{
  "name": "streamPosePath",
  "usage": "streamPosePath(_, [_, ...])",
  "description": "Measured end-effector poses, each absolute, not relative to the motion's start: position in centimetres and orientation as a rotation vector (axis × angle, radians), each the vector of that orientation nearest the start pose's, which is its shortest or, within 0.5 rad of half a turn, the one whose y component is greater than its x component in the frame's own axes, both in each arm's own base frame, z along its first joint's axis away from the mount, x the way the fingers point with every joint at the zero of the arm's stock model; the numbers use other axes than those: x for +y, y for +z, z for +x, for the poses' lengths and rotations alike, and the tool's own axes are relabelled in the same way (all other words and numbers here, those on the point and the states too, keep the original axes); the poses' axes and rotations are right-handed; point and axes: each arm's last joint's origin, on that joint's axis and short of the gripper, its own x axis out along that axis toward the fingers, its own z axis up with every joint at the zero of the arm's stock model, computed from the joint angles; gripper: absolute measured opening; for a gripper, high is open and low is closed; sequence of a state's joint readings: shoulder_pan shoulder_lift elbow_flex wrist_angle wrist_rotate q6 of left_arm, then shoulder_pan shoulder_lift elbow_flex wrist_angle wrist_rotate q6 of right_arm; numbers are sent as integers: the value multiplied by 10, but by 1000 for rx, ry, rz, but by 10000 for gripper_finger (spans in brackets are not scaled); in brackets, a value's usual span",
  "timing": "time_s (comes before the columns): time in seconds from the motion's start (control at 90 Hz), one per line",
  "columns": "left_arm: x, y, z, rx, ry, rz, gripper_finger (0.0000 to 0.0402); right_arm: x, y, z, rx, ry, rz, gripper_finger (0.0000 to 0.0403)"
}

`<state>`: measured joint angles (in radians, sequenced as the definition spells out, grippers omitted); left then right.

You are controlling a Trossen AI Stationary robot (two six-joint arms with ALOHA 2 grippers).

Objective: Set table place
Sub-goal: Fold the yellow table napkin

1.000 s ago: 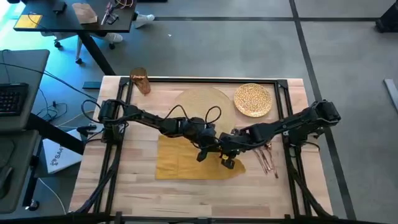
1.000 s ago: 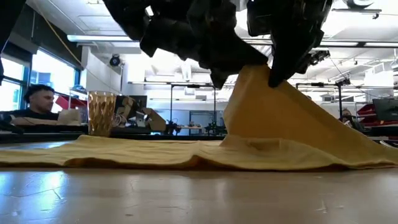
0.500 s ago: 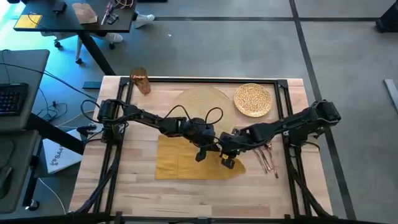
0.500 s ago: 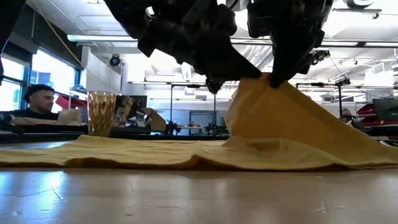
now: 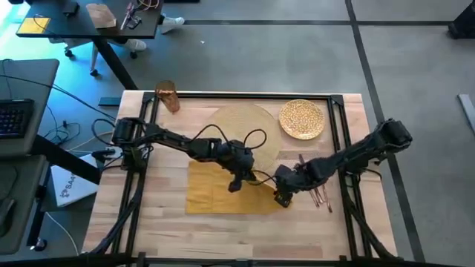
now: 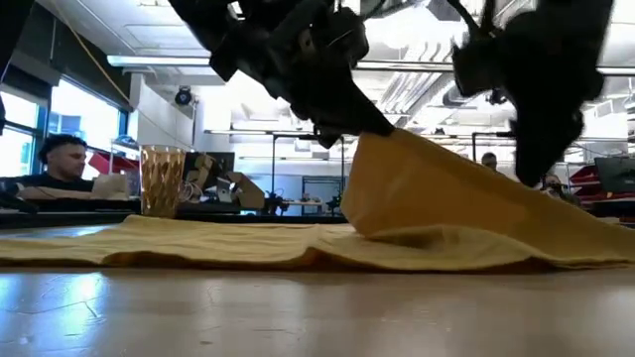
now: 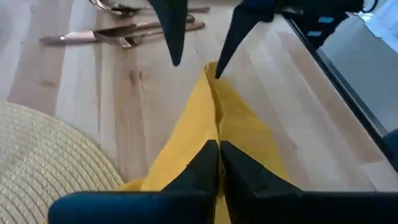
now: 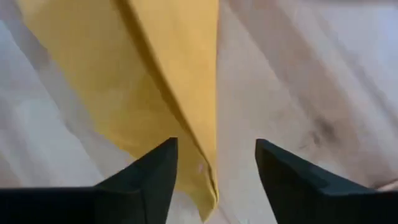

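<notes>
The yellow napkin (image 5: 211,191) lies spread on the table's near middle, and its right part is raised into a ridge (image 6: 427,188). My left gripper (image 7: 217,144) is shut on that ridge. My right gripper (image 8: 214,146) stands open at the napkin's right corner (image 8: 208,186), one finger on each side; I cannot tell whether it touches. The woven placemat (image 5: 241,122), the speckled plate (image 5: 302,119) and the amber cup (image 5: 168,96) sit on the table toward the far edge. Copper cutlery (image 5: 319,191) lies to the right of the napkin. My left gripper pinches a raised fold of the napkin (image 7: 213,127) between its two fingers, coming from above on a slant. The held fold is lifted off the table (image 6: 372,134). From it the cloth slopes down toward the right corner, and the rest lies flat on the wood.
A black rail frame (image 5: 338,141) runs around the tabletop. The cutlery (image 7: 124,34) lies close beyond my right gripper. Bare wood shows along the near edge (image 5: 223,233). A person (image 6: 60,159) sits at a desk beyond the table.
My right gripper has opened, let go of the napkin's raised part and drawn off toward the table's right edge. My left gripper keeps its hold. The lifted cloth has sunk on its right side and now slopes down from the left gripper alone.
</notes>
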<state>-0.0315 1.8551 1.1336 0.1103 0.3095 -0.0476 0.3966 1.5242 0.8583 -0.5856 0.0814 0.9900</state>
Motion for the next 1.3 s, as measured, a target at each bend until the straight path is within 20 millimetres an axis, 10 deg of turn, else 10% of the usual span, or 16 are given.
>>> streamPosePath(0.311, [-21,192,395,673,-321,-119,0,105,138,230,1196,-306,606,128])
streamPosePath(0.456, [-19,202,399,695,-310,-100,0,109,140,234,1168,-228,606,19])
streamPosePath(0.578, [-17,222,398,768,-283,-24,0,113,160,247,1159,-200,606,3])
streamPosePath(0.922, [-11,329,360,860,-191,244,0,81,293,283,1160,-176,435,0])
streamPosePath(1.3, [-4,484,264,452,19,241,0,28,469,276,700,53,410,0])
